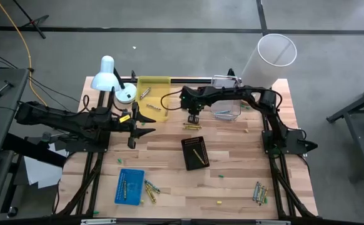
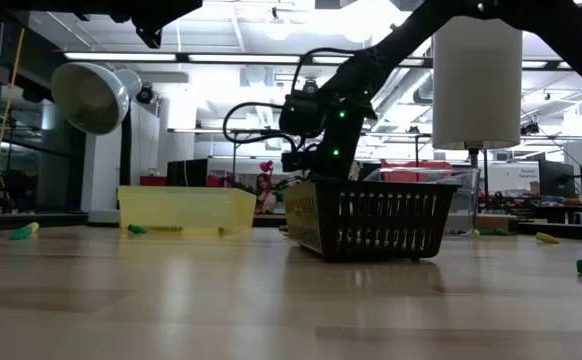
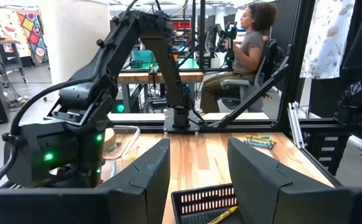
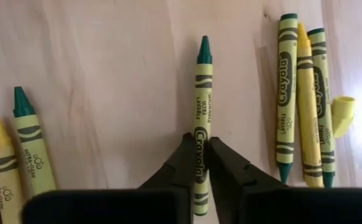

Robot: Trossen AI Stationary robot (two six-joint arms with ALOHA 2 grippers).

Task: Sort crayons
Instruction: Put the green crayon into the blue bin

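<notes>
Several crayons lie flat on the wooden table (image 1: 169, 206). In the right wrist view a green-tipped crayon (image 4: 202, 81) lies between my right gripper's (image 4: 196, 155) fingers, with more crayons (image 4: 302, 99) on either side of it. That gripper (image 1: 193, 119) points steeply down at the loose crayons (image 1: 191, 127) near the table's far middle and is shut on the green-tipped one. My left gripper (image 1: 141, 128) hangs level above the table's left half, open (image 3: 199, 180), with nothing between its fingers. My right gripper pinches the green-tipped crayon's paper-wrapped shaft (image 4: 201, 140), toward its blunt end, between its two fingertips. The fingers come from above, slanting steeply down, one on each long side. The crayon lies flat on the wood, its tip pointing away from the gripper.
A black basket (image 1: 195, 153) holding a crayon stands at the middle, a yellow tray (image 1: 152, 97) and a clear box (image 1: 226, 107) at the far side, a blue tray (image 1: 129, 185) near left. A lamp (image 1: 107, 75) and a white cylinder (image 1: 266, 59) stand at the far edge. More crayons (image 1: 260, 192) lie near right.
</notes>
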